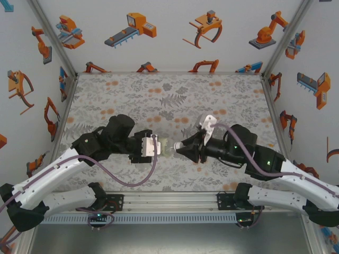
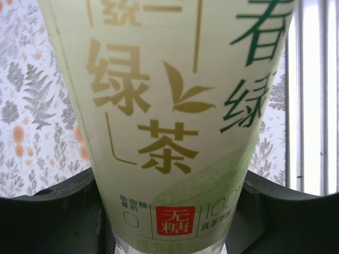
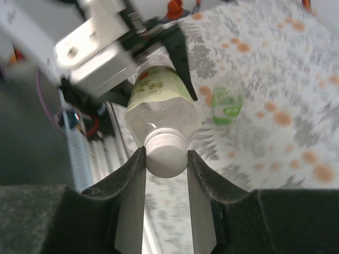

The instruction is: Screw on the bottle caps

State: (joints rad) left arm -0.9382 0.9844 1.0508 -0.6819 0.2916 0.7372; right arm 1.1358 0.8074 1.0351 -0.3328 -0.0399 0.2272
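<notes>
A clear bottle with a pale yellow-green label (image 1: 167, 146) hangs tilted above the table, cap end up, between my two arms. My left gripper (image 1: 160, 147) is shut on its body. In the left wrist view the label (image 2: 169, 106) looms close and the black jaws press on both sides of the bottle's lower end, around the left gripper (image 2: 169, 235). A white cap (image 3: 166, 154) sits on the bottle's neck, and my right gripper (image 3: 165, 156) is shut on that cap, one finger on each side. The held bottle (image 3: 159, 100) points straight at the right wrist camera. A green-tinted bottle (image 3: 228, 101) stands on the table beyond.
The floral table mat (image 1: 175, 95) stretches back to the rear wall. A metal rail (image 1: 169, 200) runs along the near edge by the arm bases. Walls with orange robot pictures close in the left, right and back sides.
</notes>
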